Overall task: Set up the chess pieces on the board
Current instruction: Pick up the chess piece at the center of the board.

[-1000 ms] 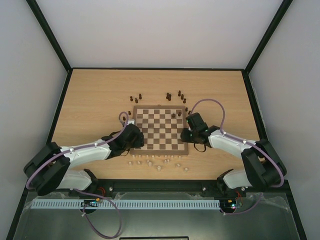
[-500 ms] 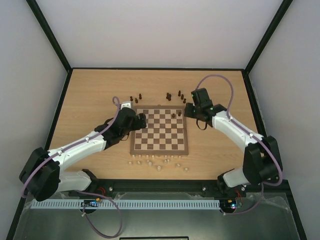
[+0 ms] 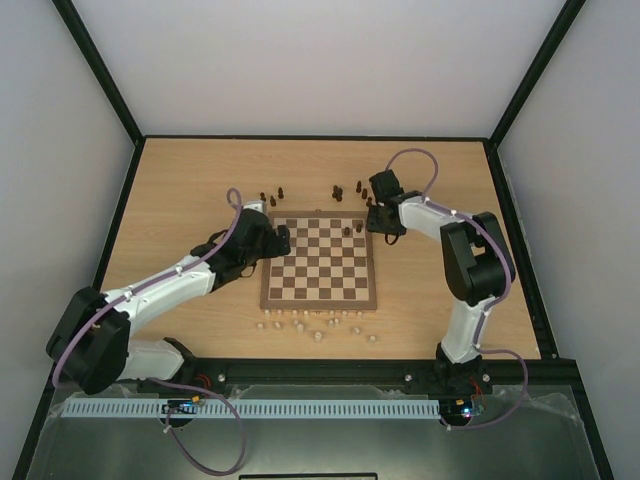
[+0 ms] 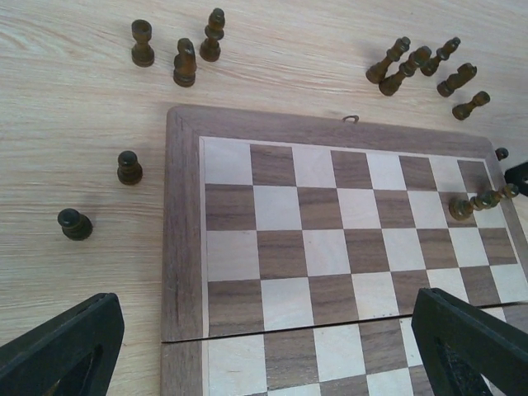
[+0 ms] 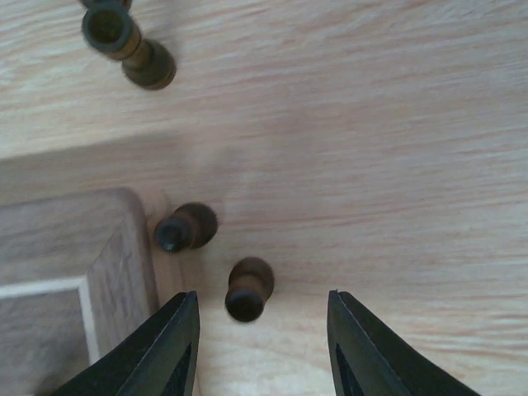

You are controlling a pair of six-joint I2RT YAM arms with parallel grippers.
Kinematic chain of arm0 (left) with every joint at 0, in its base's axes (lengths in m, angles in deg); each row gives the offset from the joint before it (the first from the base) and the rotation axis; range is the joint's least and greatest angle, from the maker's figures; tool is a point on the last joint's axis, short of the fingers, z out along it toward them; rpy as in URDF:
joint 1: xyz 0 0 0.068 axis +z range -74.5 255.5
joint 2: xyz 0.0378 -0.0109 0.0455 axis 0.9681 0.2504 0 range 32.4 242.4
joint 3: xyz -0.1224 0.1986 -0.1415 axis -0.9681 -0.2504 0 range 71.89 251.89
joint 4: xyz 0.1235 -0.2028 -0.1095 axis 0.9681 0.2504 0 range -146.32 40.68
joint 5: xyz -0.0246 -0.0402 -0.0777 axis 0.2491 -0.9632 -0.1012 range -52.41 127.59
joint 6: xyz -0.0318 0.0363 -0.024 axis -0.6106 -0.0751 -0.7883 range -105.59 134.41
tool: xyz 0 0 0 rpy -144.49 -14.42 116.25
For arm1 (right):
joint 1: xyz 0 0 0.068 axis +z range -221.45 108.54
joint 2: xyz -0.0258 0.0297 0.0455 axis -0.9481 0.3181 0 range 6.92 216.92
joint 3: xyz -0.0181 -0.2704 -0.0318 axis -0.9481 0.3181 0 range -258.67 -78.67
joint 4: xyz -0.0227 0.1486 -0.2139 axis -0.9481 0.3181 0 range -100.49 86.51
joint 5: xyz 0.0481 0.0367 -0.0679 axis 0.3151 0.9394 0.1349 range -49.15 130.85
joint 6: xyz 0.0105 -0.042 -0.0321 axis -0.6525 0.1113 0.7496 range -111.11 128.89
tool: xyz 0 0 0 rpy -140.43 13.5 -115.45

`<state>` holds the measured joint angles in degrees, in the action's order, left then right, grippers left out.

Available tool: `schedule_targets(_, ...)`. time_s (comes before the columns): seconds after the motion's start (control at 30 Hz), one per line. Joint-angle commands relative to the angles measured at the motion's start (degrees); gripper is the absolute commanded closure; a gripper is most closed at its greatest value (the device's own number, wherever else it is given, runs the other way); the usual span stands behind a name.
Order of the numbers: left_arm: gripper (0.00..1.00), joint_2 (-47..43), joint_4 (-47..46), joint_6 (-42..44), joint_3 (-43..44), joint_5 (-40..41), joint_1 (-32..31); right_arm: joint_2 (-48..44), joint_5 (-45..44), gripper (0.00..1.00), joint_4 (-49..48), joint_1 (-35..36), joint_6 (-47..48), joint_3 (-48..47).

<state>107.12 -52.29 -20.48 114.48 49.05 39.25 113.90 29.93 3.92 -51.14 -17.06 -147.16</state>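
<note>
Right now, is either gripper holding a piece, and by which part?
Nothing is held. The left gripper is wide open above the board. The right gripper is open around a dark pawn, with gaps showing on both sides.

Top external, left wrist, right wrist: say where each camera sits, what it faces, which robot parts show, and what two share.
Top external: high behind the bases, facing down at the board; left arm and right arm show.
Left wrist: on the left arm, facing down over the board's far left corner; left fingers open at bottom.
Right wrist: on the right arm, facing down at two dark pawns beside the board; right fingers flank one.
Shared: top and left wrist both show dark pieces beyond the board.
</note>
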Motion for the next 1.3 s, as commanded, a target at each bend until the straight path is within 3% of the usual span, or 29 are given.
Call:
schedule_targets(0.0, 0.01, 0.7, -0.3, 1.7, 0.4, -2.1, 1.0, 2.1, -2.8, 0.57, 2.4, -0.6, 0.1, -3.5)
schedule_targets(0.33, 0.01, 0.4, -1.6, 2.5, -1.0, -4.5, 3.7, 6.7, -3.1, 0.7, 3.0, -1.0, 0.4, -7.1)
schedule_targets(0.53, 0.01, 0.8, -2.2, 2.6, -1.3, -5.3, 4.5, 6.8, -2.5, 0.71, 2.5, -1.0, 0.1, -5.6)
schedule_targets(0.8, 0.01, 2.0, -2.8, 2.6, -1.4, -5.8, 4.6, 5.2, -1.8, 0.8, 1.7, -1.0, -0.1, -2.9)
schedule_targets(1.0, 0.01, 2.4, -3.1, 2.6, -1.5, -5.8, 4.7, 3.4, -1.7, 0.75, 1.7, -0.9, -0.1, -1.2)
schedule_targets(1.27, 0.01, 2.6, -3.2, 2.5, -1.6, -5.9, 4.7, 0.8, -2.1, 0.76, 1.6, -0.5, -0.3, 0.7)
